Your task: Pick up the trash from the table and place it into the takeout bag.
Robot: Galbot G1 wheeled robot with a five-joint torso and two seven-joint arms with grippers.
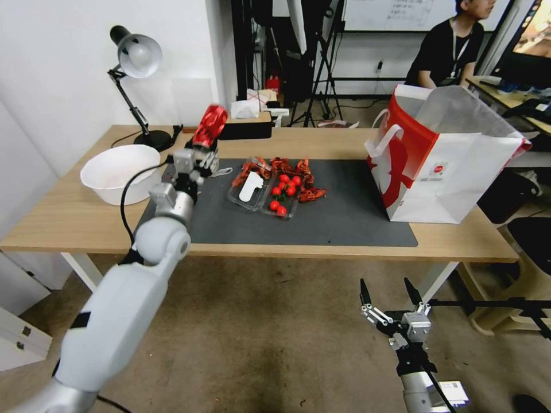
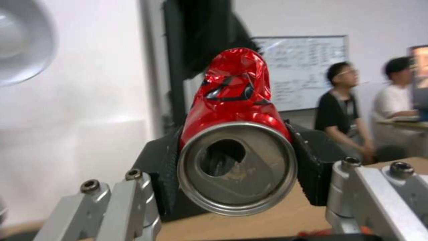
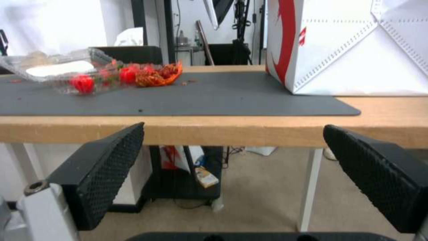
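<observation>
a white bowl (image 1: 119, 172) sits on the worktop (image 1: 69, 218) just left of the left gripper (image 1: 198, 156), with a desk lamp (image 1: 135, 74) behind it. the left gripper is raised over the left end of the dark mat (image 1: 344, 218), clamped on a crushed red can (image 1: 210, 125) that sticks up beyond its fingertips; in the left wrist view the can (image 2: 236, 147) shows its open top end between the two black pads (image 2: 314, 167), the dented body pointing away. to the right of this gripper, on the mat, lie clear plastic trays (image 1: 258, 192) with small red tomatoes (image 1: 284, 192) and red scraps (image 1: 298, 172). further right, well apart from the gripper, the red and white takeout bag (image 1: 447, 166) stands upright and open at the right end of the mat. the right gripper (image 1: 390, 295) hangs low in front of the worktop edge, below the bag, its fingers spread wide with nothing between them.
</observation>
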